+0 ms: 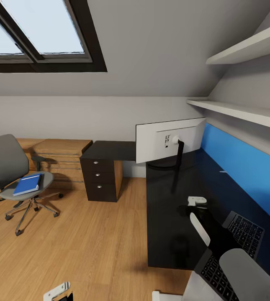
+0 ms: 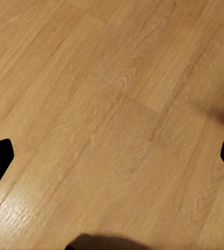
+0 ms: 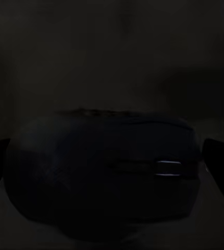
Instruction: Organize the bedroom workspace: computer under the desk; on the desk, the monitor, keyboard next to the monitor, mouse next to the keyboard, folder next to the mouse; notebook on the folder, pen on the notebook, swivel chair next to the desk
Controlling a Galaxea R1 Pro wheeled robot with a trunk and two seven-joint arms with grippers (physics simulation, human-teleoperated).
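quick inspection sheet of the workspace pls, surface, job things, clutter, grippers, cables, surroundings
surface: black desk, glossy, running along the blue wall panel.
job's things: monitor stands on the desk, its back to the camera; keyboard on the desk, partly hidden by the right arm; mouse between the right gripper's fingers; blue folder lies on the swivel chair, away from the desk.
clutter: nothing seen.
grippers: right gripper around the mouse, grip contact too dark to tell; left gripper open over bare wood floor.
cables: none seen.
surroundings: drawer unit, skylight, wall shelves.
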